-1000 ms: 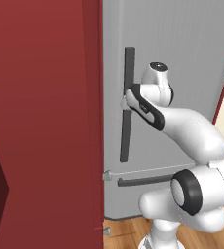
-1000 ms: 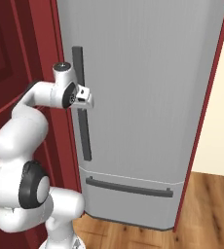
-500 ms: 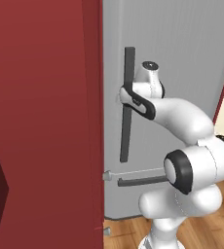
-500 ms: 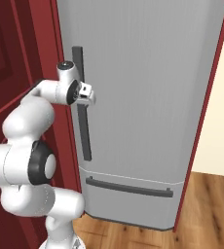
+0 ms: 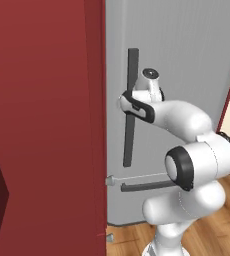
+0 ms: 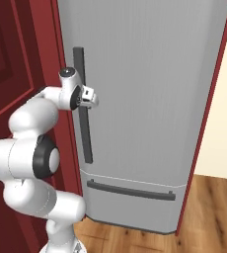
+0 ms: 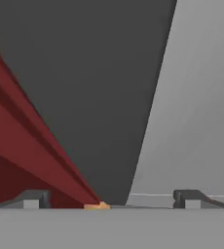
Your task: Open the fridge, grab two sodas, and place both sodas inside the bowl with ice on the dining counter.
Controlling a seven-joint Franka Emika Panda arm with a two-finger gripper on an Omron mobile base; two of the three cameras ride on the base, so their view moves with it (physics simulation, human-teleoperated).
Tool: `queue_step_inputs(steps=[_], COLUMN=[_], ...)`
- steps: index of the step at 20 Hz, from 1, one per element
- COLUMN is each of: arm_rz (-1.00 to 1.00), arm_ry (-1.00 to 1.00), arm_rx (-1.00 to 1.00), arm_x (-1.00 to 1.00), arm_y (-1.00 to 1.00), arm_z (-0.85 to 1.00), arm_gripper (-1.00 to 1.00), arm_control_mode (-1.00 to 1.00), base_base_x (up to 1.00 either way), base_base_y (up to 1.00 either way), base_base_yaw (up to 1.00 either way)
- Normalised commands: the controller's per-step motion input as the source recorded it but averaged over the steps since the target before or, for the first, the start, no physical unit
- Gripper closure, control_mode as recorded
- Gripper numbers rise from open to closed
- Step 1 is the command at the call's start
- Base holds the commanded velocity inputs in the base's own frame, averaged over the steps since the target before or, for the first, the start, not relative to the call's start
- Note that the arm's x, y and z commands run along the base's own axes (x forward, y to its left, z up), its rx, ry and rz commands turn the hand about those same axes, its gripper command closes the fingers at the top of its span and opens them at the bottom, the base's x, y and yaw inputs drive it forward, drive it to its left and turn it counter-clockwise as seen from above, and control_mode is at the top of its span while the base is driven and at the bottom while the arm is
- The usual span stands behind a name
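The fridge (image 5: 187,50) (image 6: 150,74) stands tall and light grey with its door shut. Its long dark vertical handle (image 5: 132,65) (image 6: 86,143) runs down the door's left side. My gripper (image 5: 129,102) (image 6: 88,96) is at the handle's upper half, open. In the hand view the dark handle (image 7: 84,73) lies between the two spread fingertips of the gripper (image 7: 111,199), with the grey door (image 7: 201,97) beside it. Whether the fingers touch the handle I cannot tell. The sodas, the bowl with ice and the dining counter are out of view.
A dark red cabinet side (image 5: 42,125) (image 6: 17,59) stands close against the fridge's left. A lower drawer with a horizontal dark handle (image 6: 130,190) (image 5: 147,186) sits under the door. Wooden floor (image 6: 209,217) and a pale wall lie to the right.
The arm's elbow has moved up. The hand has stayed at the fridge handle, jaws still wide. The door has not moved.
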Motion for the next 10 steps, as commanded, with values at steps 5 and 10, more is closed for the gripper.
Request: queue_step_inputs(steps=[5, 10], arm_rz=[-0.01, -0.02], arm_ry=[-0.09, -0.07], arm_rx=[0.0, 0.0], arm_x=[0.25, 0.29], arm_y=[0.04, 0.01], arm_z=[-0.21, -0.17], arm_gripper=[-1.0, -1.0], arm_control_mode=[-1.0, -1.0], base_base_x=[0.0, 0.0], base_base_y=[0.0, 0.0], base_base_yaw=[0.0, 0.0])
